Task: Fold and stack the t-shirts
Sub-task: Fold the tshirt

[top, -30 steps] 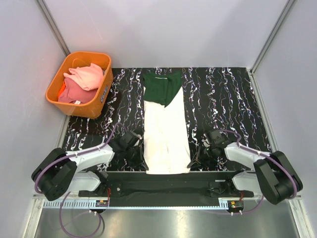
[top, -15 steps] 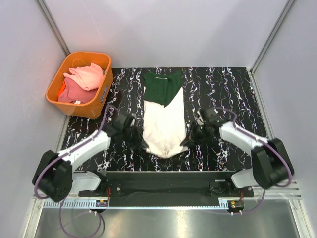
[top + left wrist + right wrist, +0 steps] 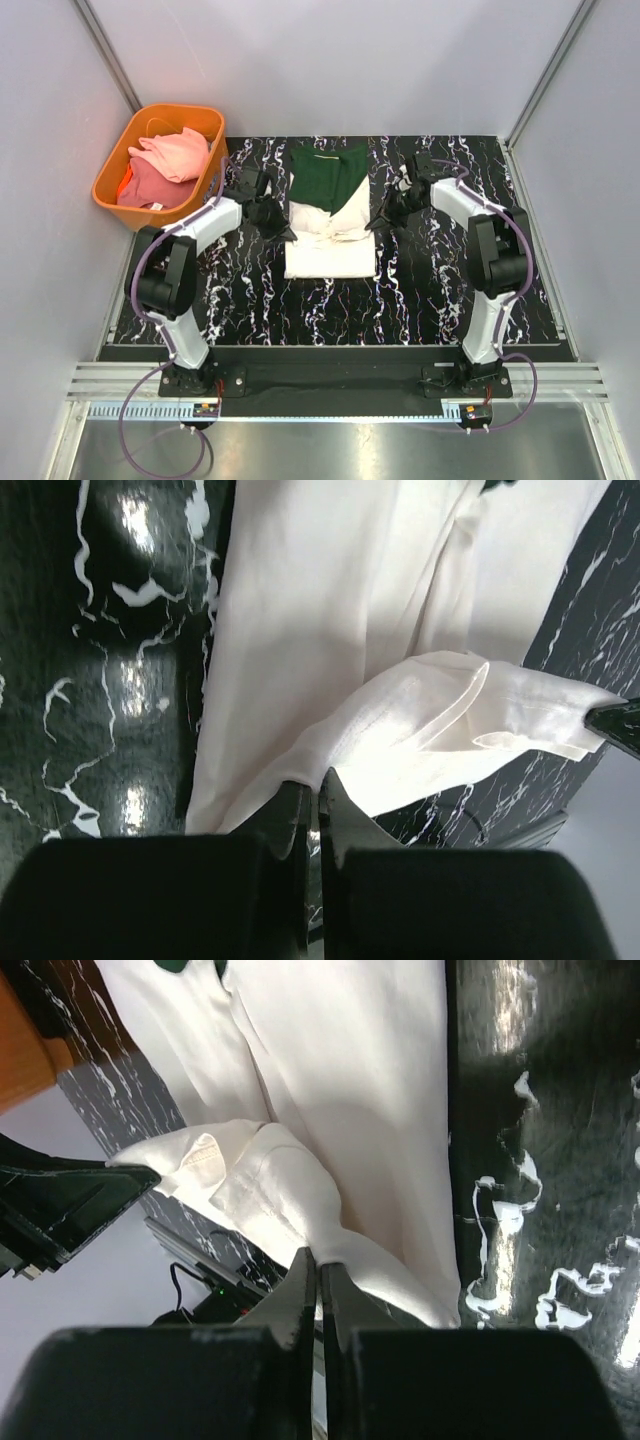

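A cream t-shirt (image 3: 330, 250) with a dark green top part (image 3: 327, 178) lies lengthwise on the black marbled table (image 3: 440, 290). Its near hem is lifted and carried back over the body, so the cloth is doubled. My left gripper (image 3: 283, 228) is shut on the hem's left corner (image 3: 300, 770). My right gripper (image 3: 378, 224) is shut on the hem's right corner (image 3: 345, 1245). The hem sags between the two grippers above the lying cloth (image 3: 340, 600). More t-shirts, pink (image 3: 175, 152) and coral, sit in an orange basket.
The orange basket (image 3: 205, 195) stands at the table's far left corner, just left of my left arm. Grey walls close in the back and sides. A metal rail (image 3: 330, 375) with the arm bases runs along the near edge.
Both grippers have carried the shirt's near hem from the table's front edge toward the far end, folding the lower half up over the body.
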Robot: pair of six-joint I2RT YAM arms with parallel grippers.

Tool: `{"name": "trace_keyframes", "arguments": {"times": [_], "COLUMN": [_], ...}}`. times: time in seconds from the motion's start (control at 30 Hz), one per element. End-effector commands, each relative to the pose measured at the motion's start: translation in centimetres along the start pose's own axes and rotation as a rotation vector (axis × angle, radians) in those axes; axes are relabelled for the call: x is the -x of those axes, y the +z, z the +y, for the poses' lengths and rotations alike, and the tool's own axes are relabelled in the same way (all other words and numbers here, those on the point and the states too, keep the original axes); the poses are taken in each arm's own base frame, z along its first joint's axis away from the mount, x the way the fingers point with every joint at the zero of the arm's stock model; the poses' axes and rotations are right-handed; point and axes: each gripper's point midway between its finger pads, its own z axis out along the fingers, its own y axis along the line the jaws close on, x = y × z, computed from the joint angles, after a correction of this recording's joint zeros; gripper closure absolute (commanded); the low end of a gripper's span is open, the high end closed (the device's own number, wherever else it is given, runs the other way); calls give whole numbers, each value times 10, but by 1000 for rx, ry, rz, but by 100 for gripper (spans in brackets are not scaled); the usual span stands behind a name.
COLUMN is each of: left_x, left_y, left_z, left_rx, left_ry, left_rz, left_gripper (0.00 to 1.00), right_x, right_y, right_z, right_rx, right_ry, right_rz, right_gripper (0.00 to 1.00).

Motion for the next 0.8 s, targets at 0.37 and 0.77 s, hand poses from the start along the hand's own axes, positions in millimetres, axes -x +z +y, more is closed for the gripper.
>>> {"name": "trace_keyframes", "arguments": {"times": [0.37,0.77], "left_x": [68,86], "left_y": [2,18], "left_z": [-21,-15], "left_rx": [-44,-43], "left_ry": [-9,-22], "left_rz": [-94,-76], "left_gripper": [100,100], "right_x": [56,66], "right_y": [6,23], "right_z": [-3,-6], "right_rx": [10,31], "right_ry": [-19,-15], "right_rz": [16,50], "right_gripper": [100,100]}}
